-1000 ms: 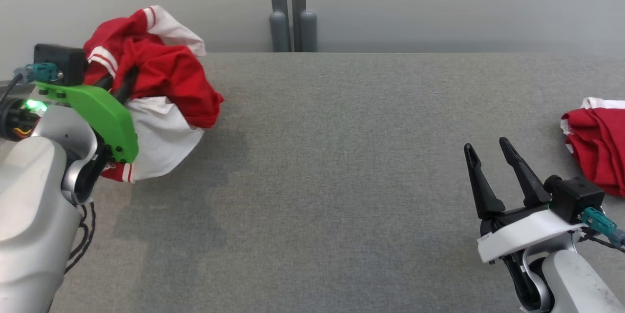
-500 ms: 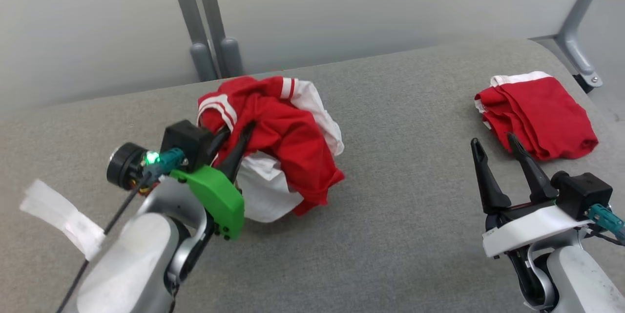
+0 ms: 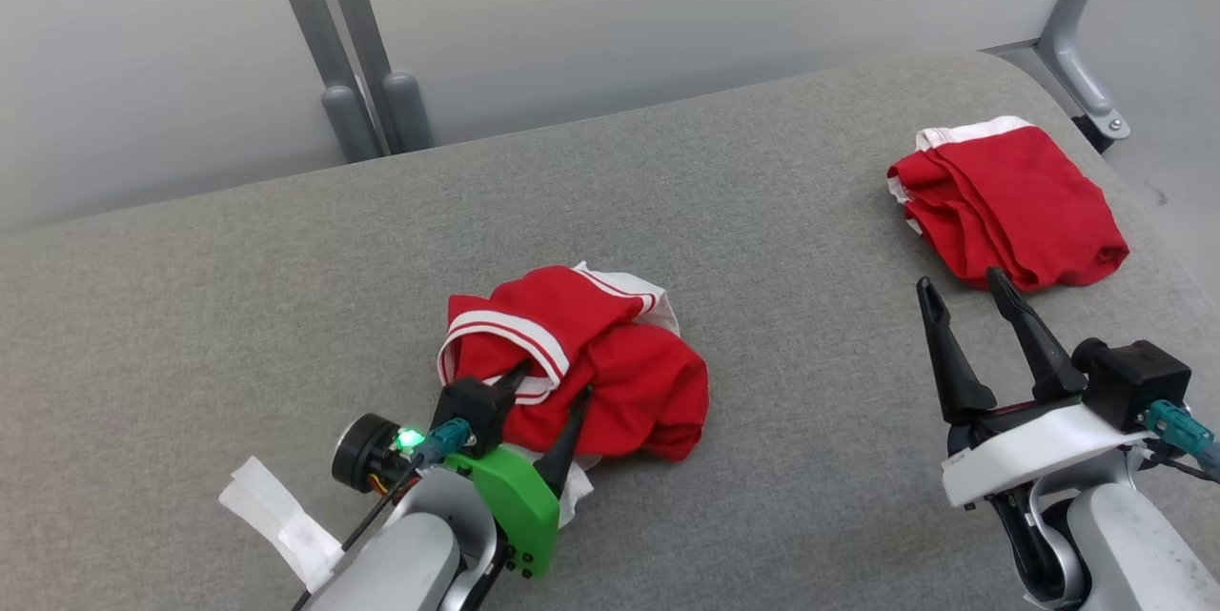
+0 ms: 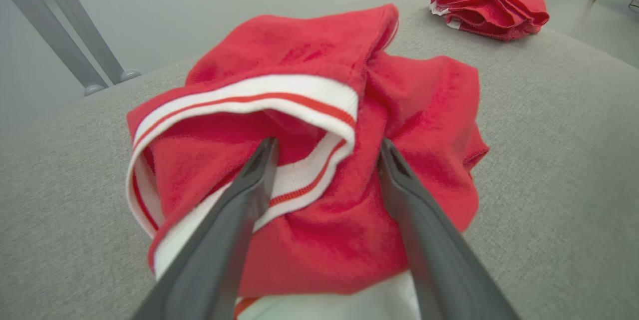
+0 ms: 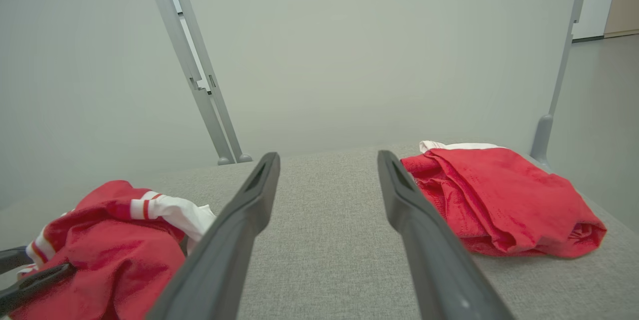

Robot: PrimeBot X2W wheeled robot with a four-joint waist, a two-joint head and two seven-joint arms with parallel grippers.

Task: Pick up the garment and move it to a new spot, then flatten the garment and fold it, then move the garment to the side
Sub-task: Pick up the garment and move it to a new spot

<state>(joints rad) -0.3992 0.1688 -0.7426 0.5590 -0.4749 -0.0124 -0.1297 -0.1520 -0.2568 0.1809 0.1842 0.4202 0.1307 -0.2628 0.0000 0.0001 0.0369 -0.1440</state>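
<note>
The left tool [image 3: 551, 380] sits low at the near left. Its two dark fingers [image 4: 234, 220] are spread wide and point far and a little to the right, above a pale forearm [image 3: 410, 563]. The right tool [image 3: 960, 280] stands at the near right, with its fingers also wide apart and pointing far.

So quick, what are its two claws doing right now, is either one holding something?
Left gripper: open, straddling a fold of the crumpled garment without clamping it.
Right gripper: open, holding nothing.

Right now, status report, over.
Left gripper open, straddling crumpled garment, not yet flattened. Right gripper open, empty. Second red garment lies far right, apart.
</note>
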